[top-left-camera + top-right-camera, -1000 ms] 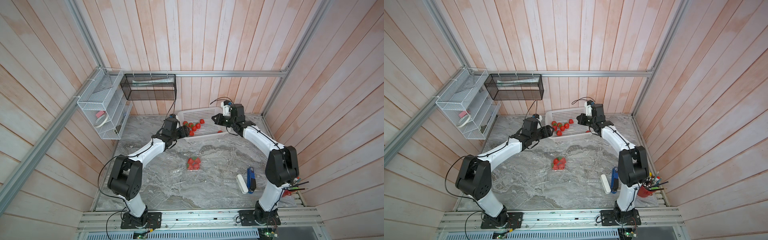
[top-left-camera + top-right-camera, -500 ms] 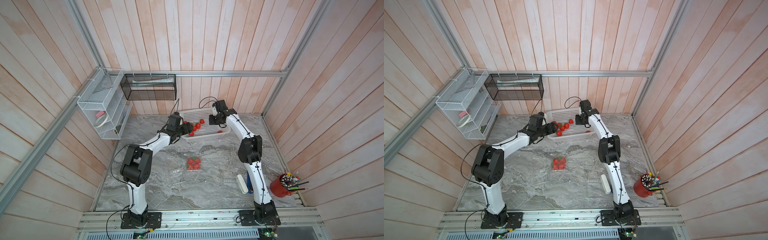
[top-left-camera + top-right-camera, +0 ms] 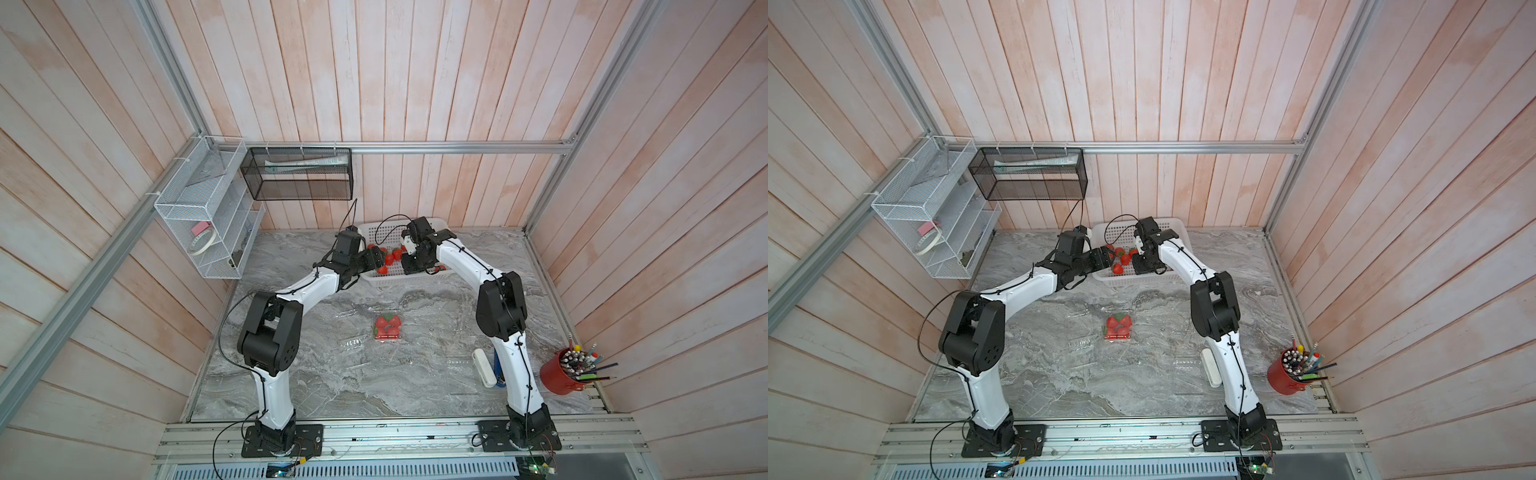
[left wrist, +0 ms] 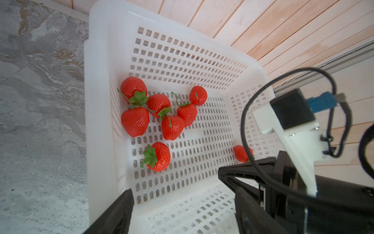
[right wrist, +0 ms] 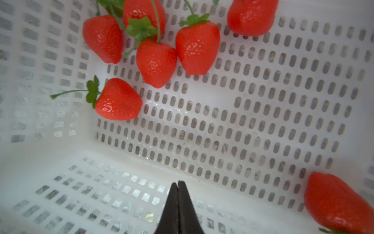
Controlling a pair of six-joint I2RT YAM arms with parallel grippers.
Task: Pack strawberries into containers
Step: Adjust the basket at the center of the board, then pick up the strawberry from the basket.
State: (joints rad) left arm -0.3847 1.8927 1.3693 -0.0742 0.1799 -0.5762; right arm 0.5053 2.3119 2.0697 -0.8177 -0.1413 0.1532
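- Two arms are reaching toward the white basket at the back of the tabletop in both top views. The left hand is hanging at the basket's left edge, and the right hand is pointing down inside it, beside loose strawberries.
- Several more strawberries are lying packed in a clear container in the middle of the tabletop. An empty container, hard to make out, is sitting just beside it on the left.
- Seen from the left wrist, the left hand's fingers are standing wide apart over the basket's near wall, holding nothing. Eight strawberries are lying on the basket floor: six are bunched together, one is lying near them, and one is partly hiding behind a black cable.
- Seen from the right wrist, the right hand is pressing its fingers together on nothing, low where the basket's wall is meeting its floor. The strawberries are lying apart from it.
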